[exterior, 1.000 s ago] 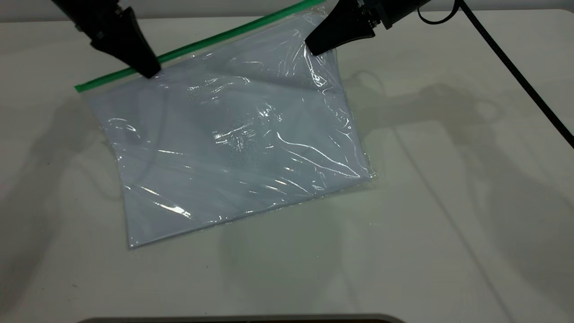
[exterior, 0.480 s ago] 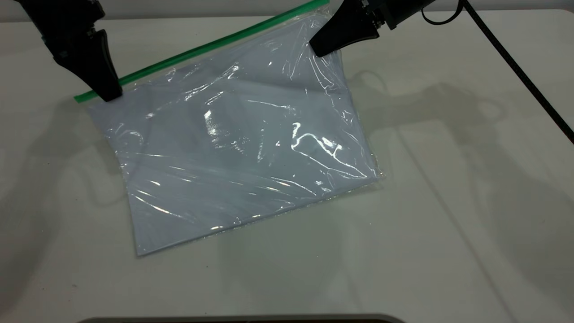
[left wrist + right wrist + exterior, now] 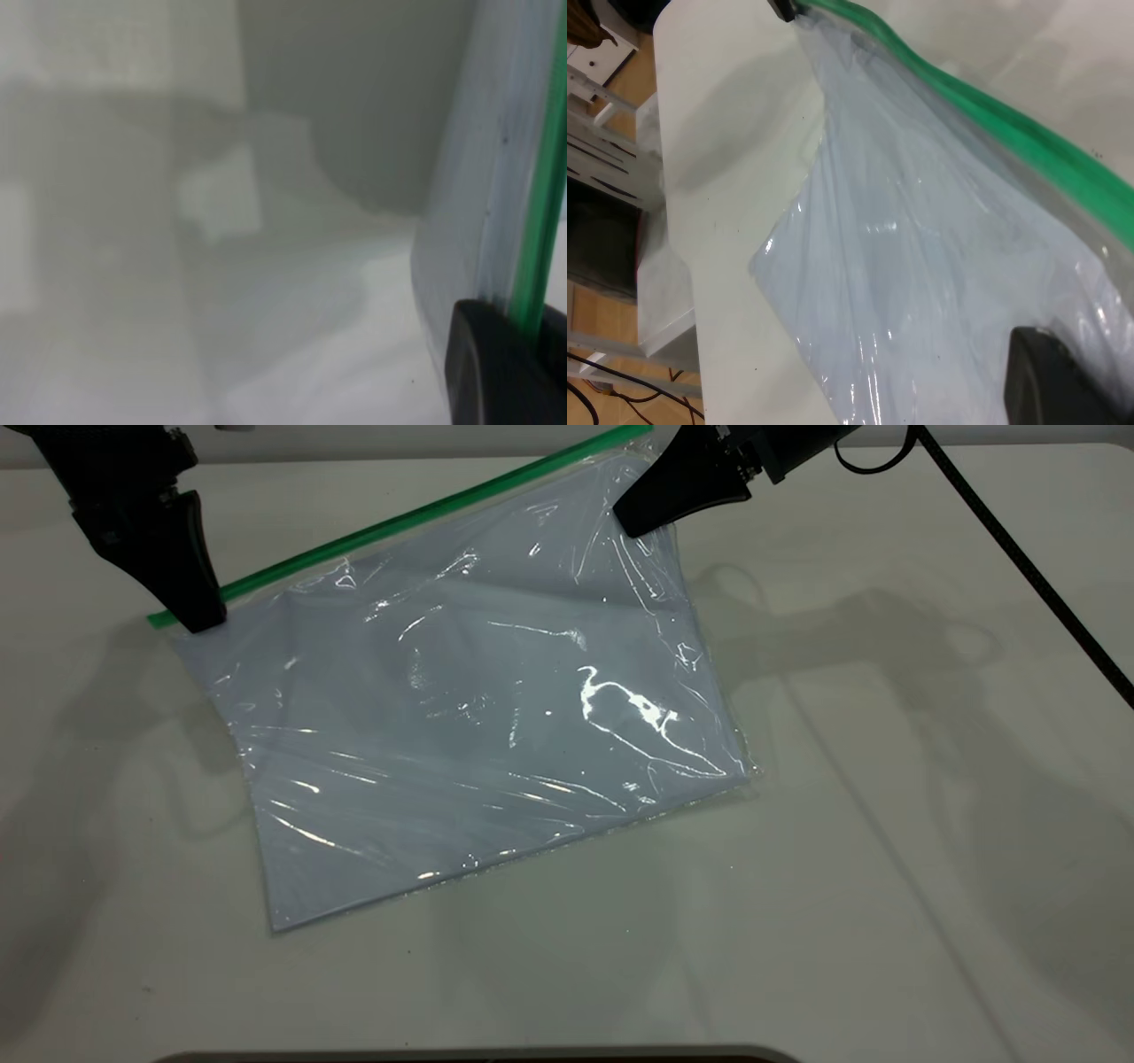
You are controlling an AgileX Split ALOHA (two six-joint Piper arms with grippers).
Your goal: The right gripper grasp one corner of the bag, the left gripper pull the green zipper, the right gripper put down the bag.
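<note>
The bag point(image 3: 478, 717) is a large clear bluish pouch lying slanted on the white table point(image 3: 886, 850), with its far right corner lifted. The green zipper point(image 3: 425, 514) runs along its far long edge. My right gripper point(image 3: 631, 524) is shut on the bag's raised far right corner. My left gripper point(image 3: 202, 618) is shut on the zipper strip at its left end. In the left wrist view the green zipper point(image 3: 536, 257) runs between my black jaws point(image 3: 527, 326). The right wrist view shows the bag point(image 3: 921, 266), the zipper point(image 3: 992, 124) and one black finger point(image 3: 1063, 381). The slider tab is hidden.
A black cable point(image 3: 1019, 558) trails from the right arm across the table's far right. A dark rounded edge point(image 3: 478, 1056) lies at the table's front. In the right wrist view, the table's edge and metal shelving point(image 3: 602, 177) show beyond the bag.
My left gripper has slid left along the green zipper to the strip's left end. The bag has shifted slightly and its creases changed. The right gripper has held still.
</note>
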